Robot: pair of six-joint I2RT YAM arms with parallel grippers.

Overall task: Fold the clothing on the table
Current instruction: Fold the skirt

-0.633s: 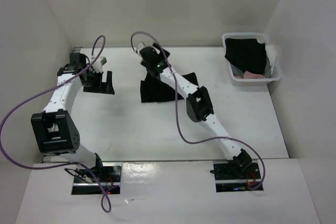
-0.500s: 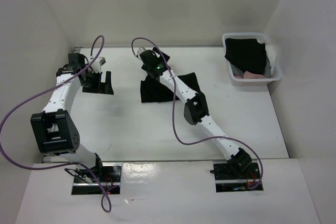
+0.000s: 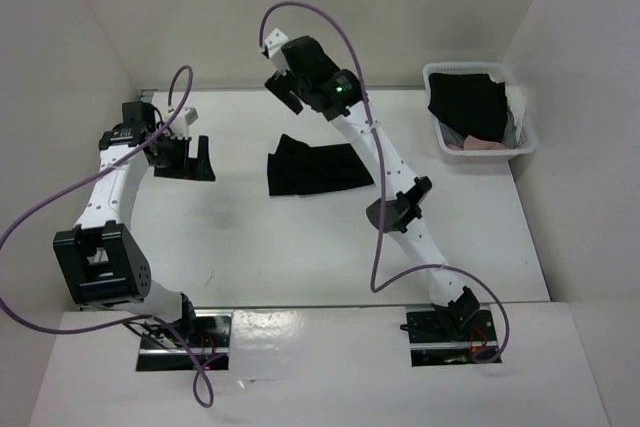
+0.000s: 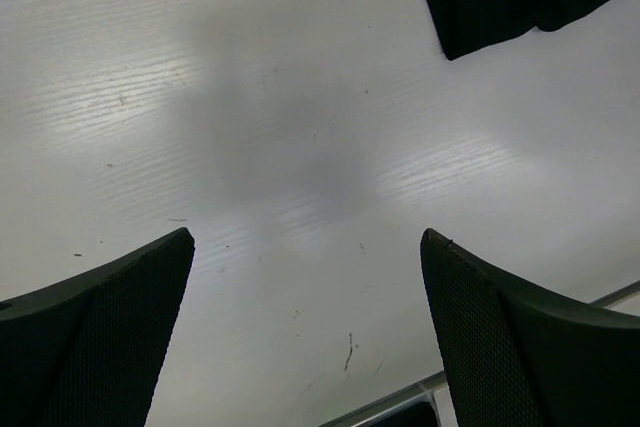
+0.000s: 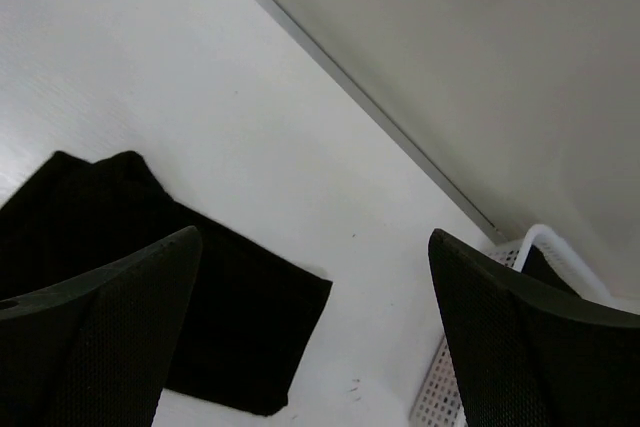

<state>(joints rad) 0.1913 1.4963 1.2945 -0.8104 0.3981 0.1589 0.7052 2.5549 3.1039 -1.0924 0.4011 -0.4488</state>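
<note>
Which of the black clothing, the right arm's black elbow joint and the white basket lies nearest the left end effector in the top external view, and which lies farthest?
1. The clothing, lying flat just to the right of the left end effector.
2. The elbow joint, farther right and closer to the arm bases.
3. The basket, at the far right edge.

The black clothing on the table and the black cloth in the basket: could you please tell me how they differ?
The clothing lies spread flat on the table; the black cloth sits bunched in the white basket. The clothing lies alone; the black cloth shares the basket with a pink piece and a white piece. Both are plain black fabric.
</note>
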